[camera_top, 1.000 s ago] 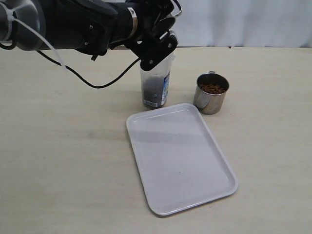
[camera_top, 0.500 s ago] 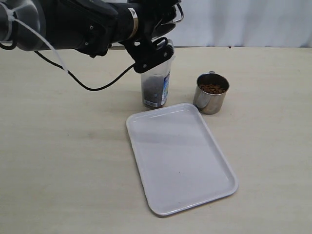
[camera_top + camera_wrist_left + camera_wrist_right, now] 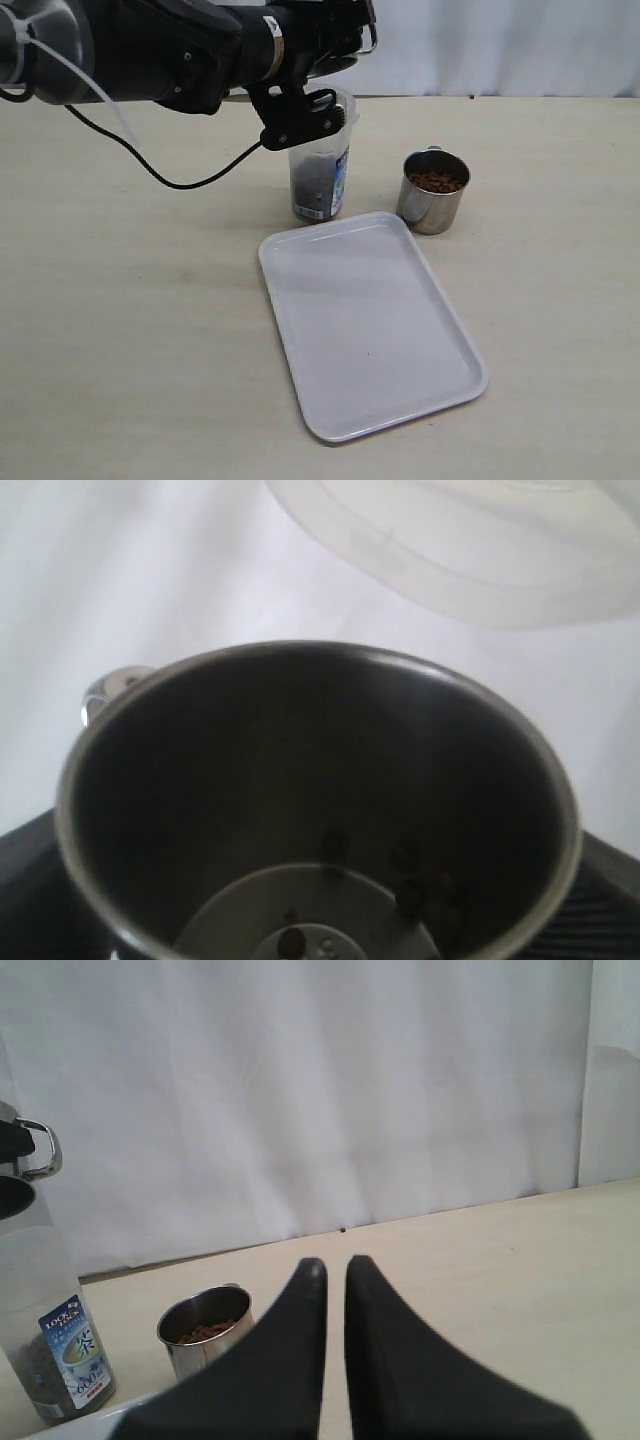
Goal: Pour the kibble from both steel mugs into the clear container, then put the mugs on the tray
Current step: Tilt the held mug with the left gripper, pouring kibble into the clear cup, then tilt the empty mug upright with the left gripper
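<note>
My left gripper [image 3: 308, 100] is shut on a steel mug [image 3: 300, 780] and holds it tipped just above the clear container [image 3: 320, 180]. Only a few kibble pellets [image 3: 410, 895] lie on this mug's floor. The container's rim [image 3: 480, 550] shows close beyond the mug's lip, and dark kibble [image 3: 310, 188] fills its lower part. To the container's right the second steel mug [image 3: 434, 192] stands upright with kibble [image 3: 436, 181] in it. The white tray [image 3: 370, 320] lies in front of both. My right gripper [image 3: 334, 1265] hovers shut and empty, facing the second mug [image 3: 205, 1332].
The left arm's black cable [image 3: 170, 170] hangs over the tabletop left of the container. A white curtain [image 3: 320, 1090] closes off the far side of the table. Bare tabletop [image 3: 120, 330] lies left of the tray.
The left wrist has turned with the mug over the container, and its black finger has shifted a little left. The second mug, tray and container have not moved.
</note>
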You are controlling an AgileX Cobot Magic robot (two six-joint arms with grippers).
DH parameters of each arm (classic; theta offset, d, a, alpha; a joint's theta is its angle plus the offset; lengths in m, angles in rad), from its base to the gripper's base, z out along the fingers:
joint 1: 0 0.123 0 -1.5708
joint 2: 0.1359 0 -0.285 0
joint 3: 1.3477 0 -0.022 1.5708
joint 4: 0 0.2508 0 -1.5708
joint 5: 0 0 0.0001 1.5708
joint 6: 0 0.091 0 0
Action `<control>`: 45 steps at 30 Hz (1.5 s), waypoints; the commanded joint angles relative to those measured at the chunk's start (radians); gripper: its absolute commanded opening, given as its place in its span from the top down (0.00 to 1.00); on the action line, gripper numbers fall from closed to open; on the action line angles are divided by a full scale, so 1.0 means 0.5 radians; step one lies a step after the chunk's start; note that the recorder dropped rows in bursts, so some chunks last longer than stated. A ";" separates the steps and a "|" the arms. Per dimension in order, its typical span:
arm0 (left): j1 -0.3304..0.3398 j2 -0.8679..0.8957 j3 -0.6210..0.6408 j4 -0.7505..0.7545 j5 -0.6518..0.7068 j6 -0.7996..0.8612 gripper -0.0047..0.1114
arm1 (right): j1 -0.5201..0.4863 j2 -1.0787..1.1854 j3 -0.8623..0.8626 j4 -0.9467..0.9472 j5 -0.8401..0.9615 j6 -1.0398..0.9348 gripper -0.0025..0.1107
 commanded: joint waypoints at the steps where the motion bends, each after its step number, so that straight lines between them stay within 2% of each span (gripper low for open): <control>1: -0.005 -0.020 -0.023 -0.008 -0.051 0.120 0.96 | 0.004 -0.007 0.008 0.001 -0.004 -0.010 0.93; 14: -0.005 -0.020 -0.023 -0.008 -0.094 0.339 0.96 | 0.004 -0.007 0.008 0.001 -0.004 -0.010 0.93; 26: -0.009 -0.020 -0.023 -0.008 -0.076 0.384 0.96 | 0.004 -0.007 0.008 0.001 -0.004 -0.010 0.93; 30: -0.005 -0.036 -0.023 -0.008 -0.044 0.096 0.96 | 0.004 -0.007 0.008 0.001 -0.004 -0.010 0.93; 39: -0.005 -0.062 -0.023 -0.052 -0.057 -0.899 0.96 | 0.004 -0.007 0.008 0.001 -0.004 -0.010 0.93; 45: 0.014 -0.090 -0.023 -0.093 -0.091 -0.980 0.96 | 0.004 -0.007 0.008 0.001 -0.004 -0.010 0.93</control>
